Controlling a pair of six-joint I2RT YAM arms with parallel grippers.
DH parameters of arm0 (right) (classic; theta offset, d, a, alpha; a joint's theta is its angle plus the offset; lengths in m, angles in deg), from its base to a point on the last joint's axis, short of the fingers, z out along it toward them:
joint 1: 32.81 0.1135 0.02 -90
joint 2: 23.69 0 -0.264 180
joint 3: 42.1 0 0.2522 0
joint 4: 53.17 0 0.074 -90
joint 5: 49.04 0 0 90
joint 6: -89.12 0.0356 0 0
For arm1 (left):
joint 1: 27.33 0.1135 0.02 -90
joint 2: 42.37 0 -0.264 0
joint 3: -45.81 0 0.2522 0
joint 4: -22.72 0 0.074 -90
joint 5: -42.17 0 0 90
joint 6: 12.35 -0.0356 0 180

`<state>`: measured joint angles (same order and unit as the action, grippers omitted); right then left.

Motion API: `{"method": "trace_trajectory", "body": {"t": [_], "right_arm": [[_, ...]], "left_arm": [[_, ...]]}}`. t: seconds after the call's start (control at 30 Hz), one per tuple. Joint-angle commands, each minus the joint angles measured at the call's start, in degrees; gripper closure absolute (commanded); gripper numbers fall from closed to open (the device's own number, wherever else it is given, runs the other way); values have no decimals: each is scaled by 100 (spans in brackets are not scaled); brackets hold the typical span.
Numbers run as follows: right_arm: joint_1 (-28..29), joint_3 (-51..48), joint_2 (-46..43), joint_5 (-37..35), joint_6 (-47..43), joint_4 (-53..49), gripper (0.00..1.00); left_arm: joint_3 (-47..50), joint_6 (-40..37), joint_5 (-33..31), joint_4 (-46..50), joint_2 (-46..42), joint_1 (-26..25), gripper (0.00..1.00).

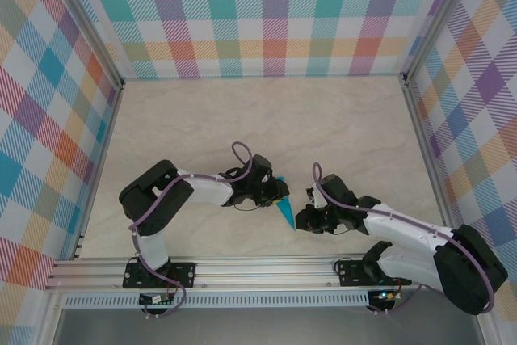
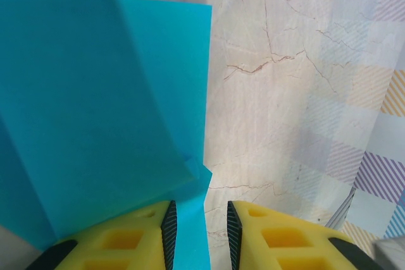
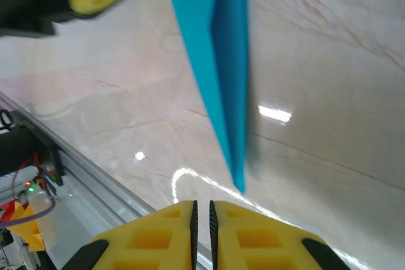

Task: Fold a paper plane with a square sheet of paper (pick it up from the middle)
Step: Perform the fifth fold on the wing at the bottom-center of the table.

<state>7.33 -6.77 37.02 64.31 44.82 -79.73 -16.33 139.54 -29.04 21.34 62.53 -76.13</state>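
Where the two arms meet near the front middle of the table (image 1: pixel 242 119), the paper (image 1: pixel 284 204) is seen folded to a narrow teal wedge. It is held off the surface with its point turned down and toward the right gripper (image 3: pixel 202 216). The left gripper (image 2: pixel 199 232) is closed on the wide end: folded layers pass between its jaws and lie against one jaw, though a sliver of gap is left beside the other. The right gripper's jaws are drawn almost together with nothing between them, near the wedge's tip but apart from it. The paper is judged very light and thin, limp across single layers and stiffer only along creases and where layers are stacked. It is expected to bend, slip or tear under a hard or skewed pull, and a crease once pressed is not undone. A hold is best taken on the layered spine near the middle, flat across the crease. A lone wing edge or the fine tip would probably be crumpled.
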Motion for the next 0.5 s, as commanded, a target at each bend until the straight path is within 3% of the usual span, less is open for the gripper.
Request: {"method": "trace_trajectory", "body": {"t": [0.0,0.47], "right_arm": [[11,168,-60,-88,301,646,85],[-41,386,1319,-332,1064,2171,91]], "left_arm": [[25,-101,-126,476,309,-72,70],[-38,-106,-130,468,342,-113,70]]}}
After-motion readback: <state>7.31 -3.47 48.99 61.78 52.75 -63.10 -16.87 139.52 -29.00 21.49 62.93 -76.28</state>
